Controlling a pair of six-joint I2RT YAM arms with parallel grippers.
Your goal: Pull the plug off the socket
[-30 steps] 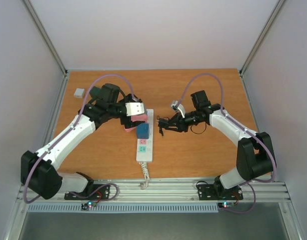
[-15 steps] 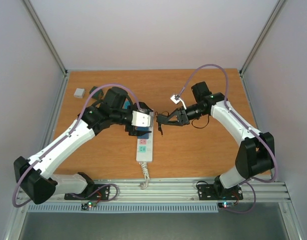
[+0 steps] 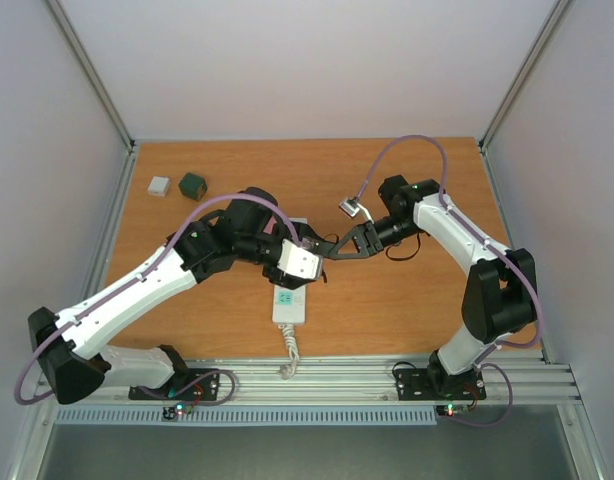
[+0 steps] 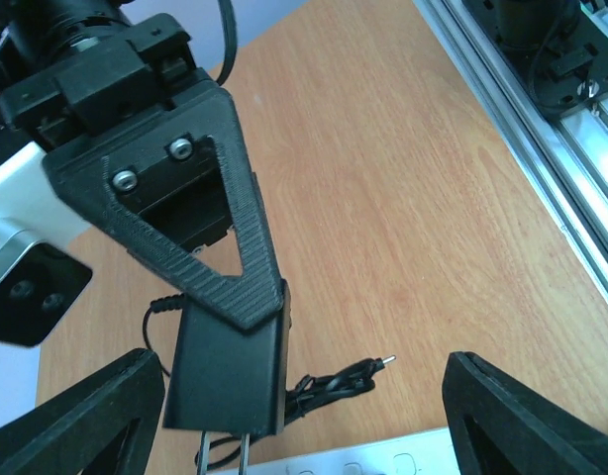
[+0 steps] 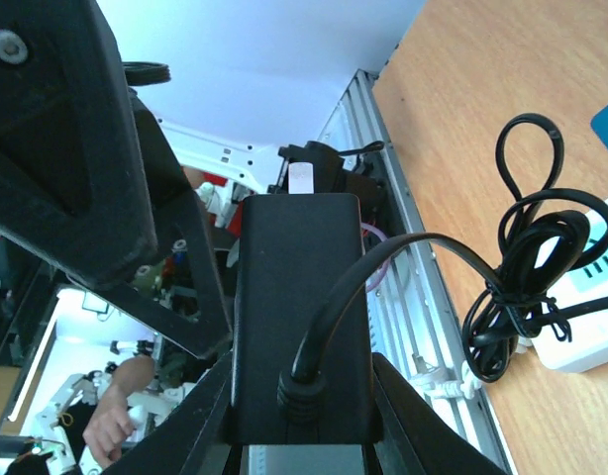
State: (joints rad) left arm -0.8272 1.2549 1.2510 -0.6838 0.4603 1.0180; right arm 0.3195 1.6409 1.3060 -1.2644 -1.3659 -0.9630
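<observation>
Socket (image 3: 290,305): one strip, flat mid-worktop (image 3: 407,310) toward the near edge, its far end under the left jaws, which stand apart. One black plug (image 4: 225,381) clamped in the right jaws over the strip, two pins showing. Far left: one grey block (image 3: 159,185), one green block (image 3: 193,184).

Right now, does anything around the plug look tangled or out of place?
No: the cord of the black adapter plug is looped and tied in a bundle next to the power strip, with its small jack end sticking out loose. It could snag when the plug is carried off.
</observation>
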